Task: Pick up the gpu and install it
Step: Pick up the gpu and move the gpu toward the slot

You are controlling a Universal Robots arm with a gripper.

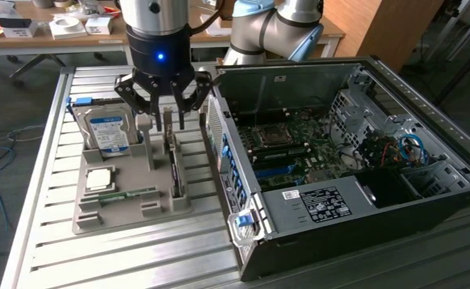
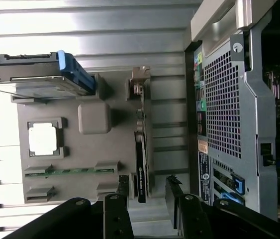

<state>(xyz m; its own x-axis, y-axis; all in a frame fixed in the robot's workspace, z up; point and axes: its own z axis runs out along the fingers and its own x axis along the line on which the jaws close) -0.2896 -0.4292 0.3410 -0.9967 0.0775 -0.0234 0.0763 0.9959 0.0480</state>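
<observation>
The gpu point(image 1: 173, 165) is a thin dark card standing on edge in a slot of the grey holder tray point(image 1: 131, 208). In the wrist view the gpu point(image 2: 140, 164) runs as a slim black strip between my two fingers. My gripper point(image 1: 169, 123) hangs just above the card's far end, open, with one finger on each side of it. The wrist view shows the gripper point(image 2: 147, 183) with a gap between each fingertip and the card. Nothing is held.
The tray point(image 2: 80, 154) also holds a silver hard drive with a blue label point(image 1: 108, 129), a square processor chip point(image 1: 100, 178) and a green memory stick point(image 1: 126, 195). The open computer case point(image 1: 340, 156) stands close on the exterior view's right, its motherboard point(image 1: 299, 150) exposed.
</observation>
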